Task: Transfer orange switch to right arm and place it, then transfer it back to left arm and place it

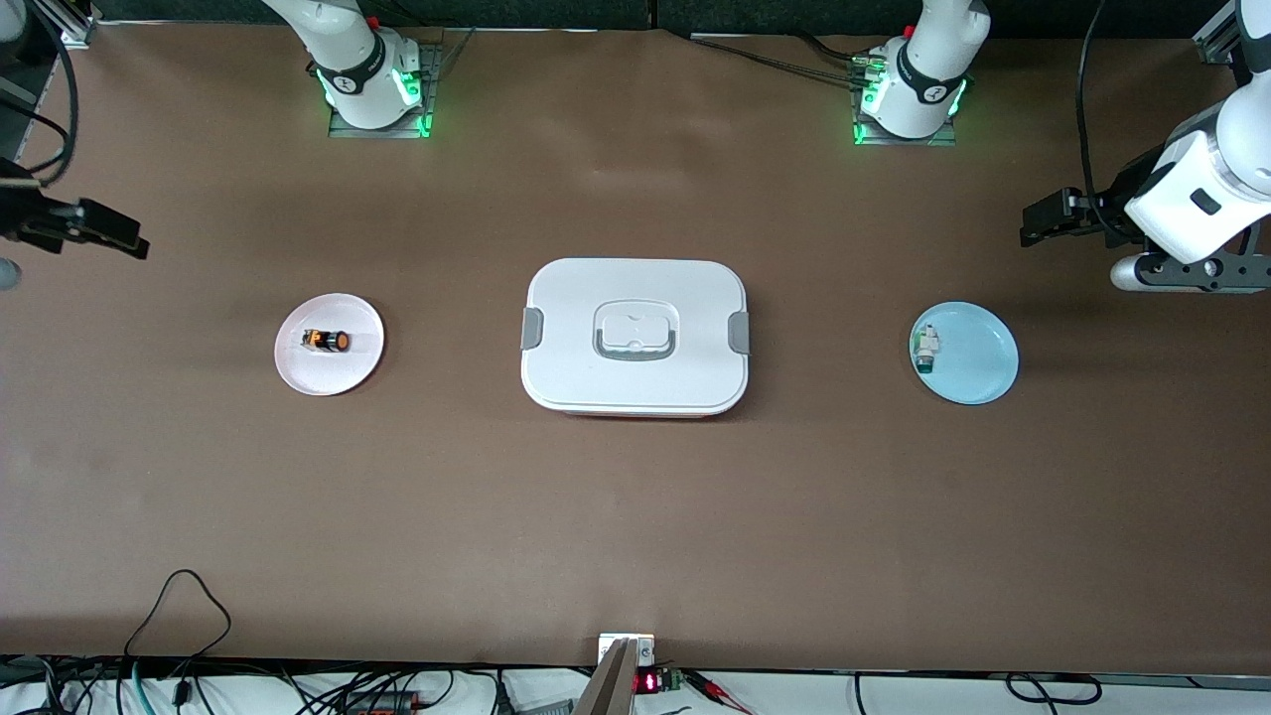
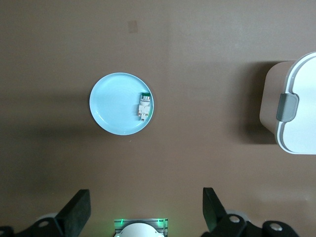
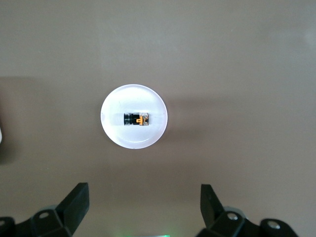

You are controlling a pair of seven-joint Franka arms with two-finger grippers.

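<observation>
The orange switch (image 1: 327,341) is a stubby black part with an orange band. It lies on its side on a white plate (image 1: 298,375) toward the right arm's end of the table. The right wrist view looks down on the switch (image 3: 137,118). My right gripper (image 1: 124,233) (image 3: 143,193) hangs open and empty high over the table's edge at that end. The white lidded box (image 1: 635,338) stands in the middle of the table between the two plates. My left gripper (image 1: 1038,220) (image 2: 145,197) hangs open and empty over the left arm's end.
A light blue plate (image 1: 978,367) (image 2: 111,106) toward the left arm's end holds a small white part with a green end (image 1: 926,348) (image 2: 143,106). One grey-clipped side of the box (image 2: 298,79) shows in the left wrist view. Cables run along the table's near edge.
</observation>
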